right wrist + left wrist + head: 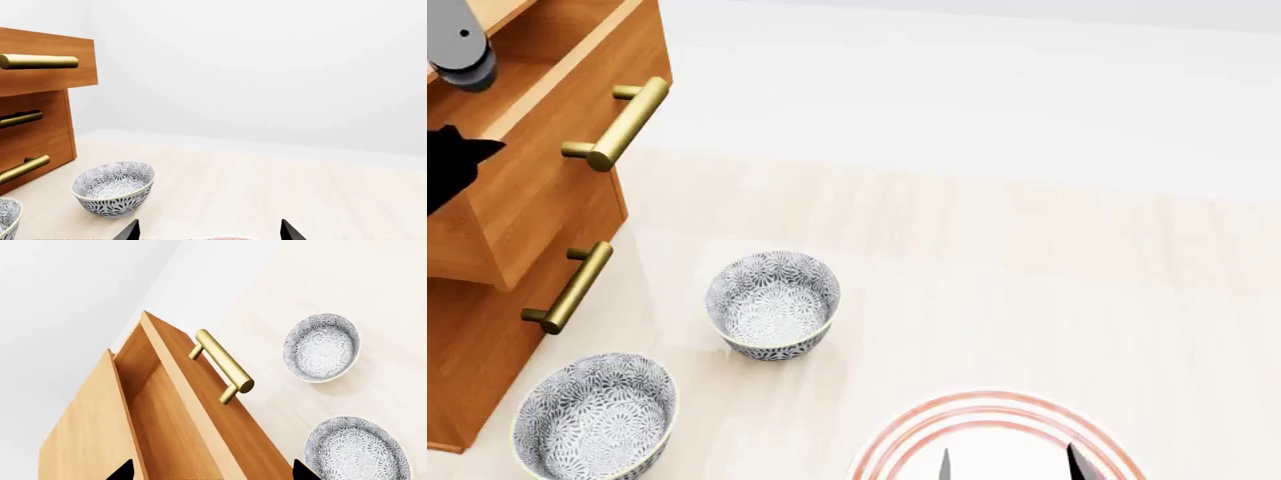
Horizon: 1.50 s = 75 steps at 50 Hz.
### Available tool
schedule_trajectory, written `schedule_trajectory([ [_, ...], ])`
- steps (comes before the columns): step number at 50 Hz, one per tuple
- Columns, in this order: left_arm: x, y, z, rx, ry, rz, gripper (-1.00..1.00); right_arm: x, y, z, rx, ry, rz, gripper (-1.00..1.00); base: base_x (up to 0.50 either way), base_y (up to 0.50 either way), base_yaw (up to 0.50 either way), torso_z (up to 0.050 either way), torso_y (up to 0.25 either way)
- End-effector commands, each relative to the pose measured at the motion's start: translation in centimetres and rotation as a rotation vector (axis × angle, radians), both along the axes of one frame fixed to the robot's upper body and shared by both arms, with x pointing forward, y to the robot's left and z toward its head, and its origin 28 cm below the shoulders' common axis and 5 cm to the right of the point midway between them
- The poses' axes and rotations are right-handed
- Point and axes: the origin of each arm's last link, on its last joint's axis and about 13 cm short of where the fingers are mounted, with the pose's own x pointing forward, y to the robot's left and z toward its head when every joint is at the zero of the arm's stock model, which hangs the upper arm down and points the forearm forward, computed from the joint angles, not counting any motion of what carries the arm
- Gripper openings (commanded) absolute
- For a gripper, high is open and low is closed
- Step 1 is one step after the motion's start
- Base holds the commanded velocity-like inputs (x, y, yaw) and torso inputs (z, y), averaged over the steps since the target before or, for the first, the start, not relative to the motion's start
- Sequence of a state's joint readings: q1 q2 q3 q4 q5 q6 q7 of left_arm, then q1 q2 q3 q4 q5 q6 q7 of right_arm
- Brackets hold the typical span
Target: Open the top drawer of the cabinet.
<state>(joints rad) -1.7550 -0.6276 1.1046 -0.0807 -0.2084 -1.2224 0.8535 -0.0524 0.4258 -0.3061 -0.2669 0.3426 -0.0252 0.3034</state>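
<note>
Wooden top drawer point(547, 120) pulled out of cabinet point(481, 330) at bench's left edge; left gripper point(210, 472) and right gripper point(210, 231) both spread apart, empty.

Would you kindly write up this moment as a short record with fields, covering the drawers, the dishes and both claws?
cabinet: orange-brown wood, standing on the pale table
top drawer: pulled out, sticking out past the drawers below, inside looks empty
handle: brass bar, nothing gripping it
bowls: two patterned ones, nearer the cabinet's base, farther out
plate: red-ringed, under the right claw
left claw: above the open drawer, open, holding nothing
right claw: low over the plate, open, holding nothing
</note>
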Motion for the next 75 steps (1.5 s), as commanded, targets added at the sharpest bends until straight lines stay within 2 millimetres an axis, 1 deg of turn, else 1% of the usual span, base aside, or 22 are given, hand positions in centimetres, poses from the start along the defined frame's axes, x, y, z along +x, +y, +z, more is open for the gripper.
schedule_trajectory([
  [1,1.0,-0.3,-1.1,-0.057,0.063,0.018,1.0,0.0,0.2,0.2,-0.014,-0.02,0.004,1.0,0.0,0.0,0.0,0.0,0.0],
  [4,1.2,-0.1,-1.1,-0.078,0.067,0.03,1.0,0.0,0.2,0.1,-0.014,-0.019,0.004,1.0,0.0,0.0,0.0,0.0,0.0],
  [5,1.2,0.0,-1.1,-0.117,0.095,0.045,1.0,0.1,0.2,0.1,-0.014,-0.018,0.004,1.0,0.0,0.0,0.0,0.0,0.0],
  [14,1.6,-0.3,-1.5,-0.24,0.204,0.074,1.0,0.1,0.2,0.0,-0.015,-0.014,0.005,1.0,0.0,0.0,0.0,0.0,0.0],
  [16,2.0,-0.5,-1.6,-0.323,0.256,0.093,1.0,0.2,0.1,0.0,-0.015,-0.013,0.004,1.0,0.0,0.0,0.0,0.0,0.0],
  [20,2.3,-0.6,-2.1,-0.317,0.286,0.099,1.0,0.2,0.1,0.0,-0.014,-0.012,0.002,1.0,0.0,0.0,0.0,0.0,0.0],
  [22,2.4,-0.7,-2.2,-0.366,0.34,0.13,1.0,0.2,0.1,-0.1,-0.014,-0.012,0.001,1.0,0.0,0.0,0.0,0.0,0.0],
  [24,2.4,-0.7,-2.3,-0.347,0.342,0.124,1.0,0.2,0.1,-0.1,-0.013,-0.012,0.0,1.0,0.0,0.0,0.0,0.0,0.0],
  [25,2.5,-0.8,-2.3,-0.379,0.377,0.156,1.0,0.2,0.0,-0.2,-0.013,-0.011,0.0,1.0,0.0,0.0,0.0,0.0,0.0],
  [27,2.5,-0.8,-2.4,-0.361,0.366,0.145,1.0,0.2,0.0,-0.2,-0.013,-0.009,0.0,1.0,0.0,0.0,0.0,0.0,0.0],
  [46,2.9,0.1,-3.0,-0.387,0.381,0.203,1.0,0.1,0.1,-0.4,-0.017,-0.005,-0.001,1.0,0.0,0.0,0.0,0.0,0.0],
  [56,3.5,0.6,-3.8,-0.371,0.396,0.251,1.0,0.2,0.0,-0.6,-0.016,-0.002,-0.004,1.0,0.0,0.0,0.0,0.0,0.0],
  [75,4.4,-0.3,-5.0,-0.357,0.408,0.215,1.0,0.2,-0.1,-0.9,-0.013,0.004,-0.011,1.0,0.0,0.0,0.0,0.0,0.0],
])
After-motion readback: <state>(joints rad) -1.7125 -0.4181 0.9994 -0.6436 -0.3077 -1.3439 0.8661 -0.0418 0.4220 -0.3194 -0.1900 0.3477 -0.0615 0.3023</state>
